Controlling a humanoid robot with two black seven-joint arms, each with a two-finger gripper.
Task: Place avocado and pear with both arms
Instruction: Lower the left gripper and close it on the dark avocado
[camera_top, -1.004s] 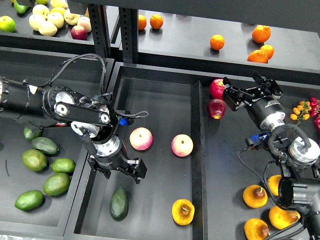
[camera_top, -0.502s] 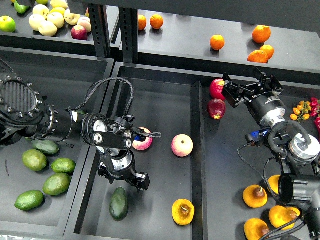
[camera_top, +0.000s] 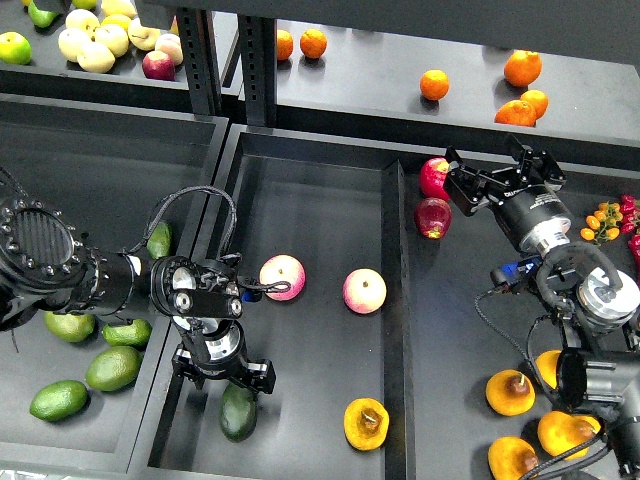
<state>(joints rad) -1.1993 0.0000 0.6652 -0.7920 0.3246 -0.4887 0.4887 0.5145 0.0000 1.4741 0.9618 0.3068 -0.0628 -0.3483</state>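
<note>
The dark green avocado (camera_top: 238, 416) lies at the front left of the middle tray (camera_top: 320, 200). My left gripper (camera_top: 224, 377) is open and sits just above the avocado's far end, hiding its top; I cannot tell whether it touches. The pear (camera_top: 366, 423), yellow-orange with a brown hollow, lies at the front of the same tray, to the right of the avocado. My right gripper (camera_top: 492, 172) is open and empty over the right tray, next to two red apples (camera_top: 433, 216).
Two pink-and-yellow apples (camera_top: 282, 277) (camera_top: 364, 291) lie mid-tray. Lime-green fruits (camera_top: 112, 368) fill the left tray under my left arm. More yellow-orange fruits (camera_top: 510, 392) lie front right. Oranges (camera_top: 522, 68) and pale apples (camera_top: 95, 45) sit on the back shelf.
My left arm has lowered, and its gripper has moved down and left until it is right over the avocado. The right gripper has stayed nearly still.
</note>
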